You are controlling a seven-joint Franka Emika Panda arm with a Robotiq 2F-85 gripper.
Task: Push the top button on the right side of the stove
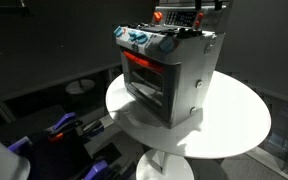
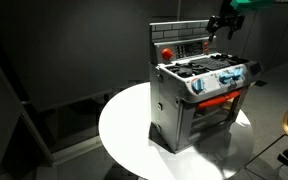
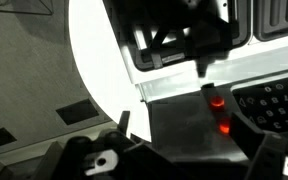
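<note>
The round white table (image 1: pixel 234 135) (image 2: pixel 124 130) is carrying the small boxy silver-grey toy stove (image 1: pixel 174 85) (image 2: pixel 174 110), which is standing upright on its base. In both exterior views a wide band of bare tabletop is lying open along the near rim and to one side of the stove.

The dark glass door (image 1: pixel 144 80) (image 2: pixel 212 115) is facing the near side of the table. It is turned toward the lower left in an exterior view (image 1: pixel 144 80) and toward the lower right in an exterior view (image 2: pixel 212 115). The row of light blue knobs (image 1: pixel 139 40) (image 2: pixel 224 80) is running along the top front edge, marking the stove's widthwise axis.

The upright red-and-dark button panel (image 1: pixel 179 17) (image 2: pixel 184 45) is rising at the rear of the top, parallel to the knob row.

The dark gripper (image 1: pixel 199 12) (image 2: pixel 222 28) (image 3: pixel 199 62) is hanging over one end of the panel, with the arm entering from the upper frame edge. In the wrist view it is pointing toward two small glowing red buttons (image 3: pixel 216 100) beside a dark keypad (image 3: pixel 279 105). The finger spacing cannot be told. Contact with the panel cannot be told.
</note>
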